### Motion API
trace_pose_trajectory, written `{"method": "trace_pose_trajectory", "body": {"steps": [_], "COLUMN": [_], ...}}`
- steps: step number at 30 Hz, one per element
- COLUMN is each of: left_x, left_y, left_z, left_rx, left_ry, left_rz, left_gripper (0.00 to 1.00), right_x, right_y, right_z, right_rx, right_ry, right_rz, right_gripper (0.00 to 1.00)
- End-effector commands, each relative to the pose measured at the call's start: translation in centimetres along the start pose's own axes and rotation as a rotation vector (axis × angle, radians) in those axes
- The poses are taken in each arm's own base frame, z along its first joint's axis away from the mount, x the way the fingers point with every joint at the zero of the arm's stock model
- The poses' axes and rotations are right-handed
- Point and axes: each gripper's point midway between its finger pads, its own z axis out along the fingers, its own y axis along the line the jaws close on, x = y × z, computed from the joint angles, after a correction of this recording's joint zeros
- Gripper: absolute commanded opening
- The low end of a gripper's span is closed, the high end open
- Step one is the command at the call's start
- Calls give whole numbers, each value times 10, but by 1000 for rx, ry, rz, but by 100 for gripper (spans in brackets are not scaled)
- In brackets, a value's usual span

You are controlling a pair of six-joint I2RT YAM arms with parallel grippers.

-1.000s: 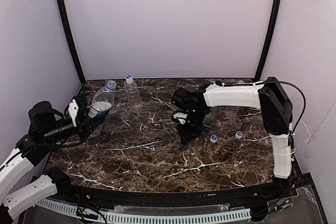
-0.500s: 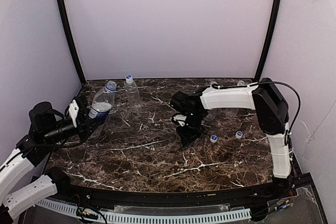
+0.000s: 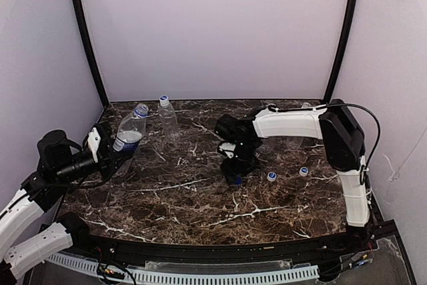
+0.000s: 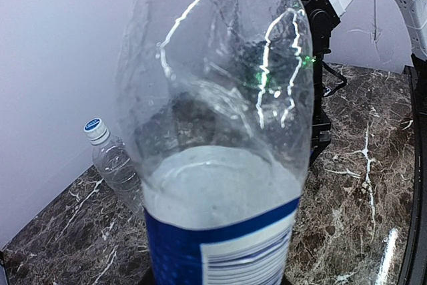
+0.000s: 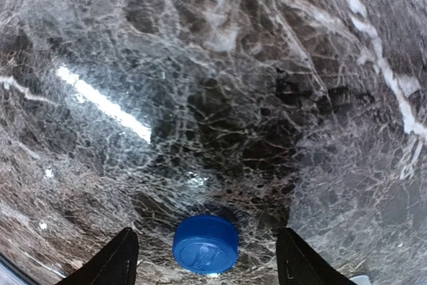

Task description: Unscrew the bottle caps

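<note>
We have the small round dark blue plastic cap (image 5: 205,243) off, on the marble tabletop (image 3: 187,205) under our wide-open, empty right end effector (image 5: 210,261), while our left end effector (image 3: 110,153) grips an uncapped clear plastic bottle (image 3: 130,133)

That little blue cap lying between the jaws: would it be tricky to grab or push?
Probably very light: the blue cap is small plastic. It lies flat on the glossy marble table, so a nudge would likely slide it, not roll it. Low and round, it might squirt from the jaws unless gripped squarely.
</note>
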Motion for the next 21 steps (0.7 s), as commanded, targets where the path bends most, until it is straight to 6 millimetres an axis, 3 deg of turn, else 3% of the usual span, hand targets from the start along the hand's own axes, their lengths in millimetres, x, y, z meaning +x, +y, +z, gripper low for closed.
{"method": "trace_pose_trajectory", "body": {"steps": [1, 4, 8, 11, 14, 16, 19, 21], "left_x": [2, 4, -3, -13, -24, -32, -42, -47], "left_y": [-4, -9, -23, -37, -44, -48, -54, -55], "left_z": [1, 2, 1, -2, -4, -6, -9, -10], "left_rx": [19, 50, 136, 223, 274, 312, 363, 373], "left_ry": [-10, -12, -51, -96, -128, -154, -175, -182], "left_rz": [11, 4, -12, -24, -23, -22, -36, -35], "left_gripper": [31, 32, 33, 34, 34, 34, 35, 35], "right_x": [-15, -30, -57, -67, -47, -28, -4, -7], "right_y": [6, 19, 41, 92, 162, 188, 208, 219], "right_z": [-22, -58, -144, -221, -293, -342, -385, -395], "right_rx": [7, -3, 123, 84, -245, -459, -712, -790], "right_ry": [-58, -146, -410, -699, -1028, -1278, -1526, -1543], "right_rz": [-26, -91, -282, -496, -691, -750, -796, -802], "right_gripper": [75, 78, 76, 76, 81, 84, 85, 86]}}
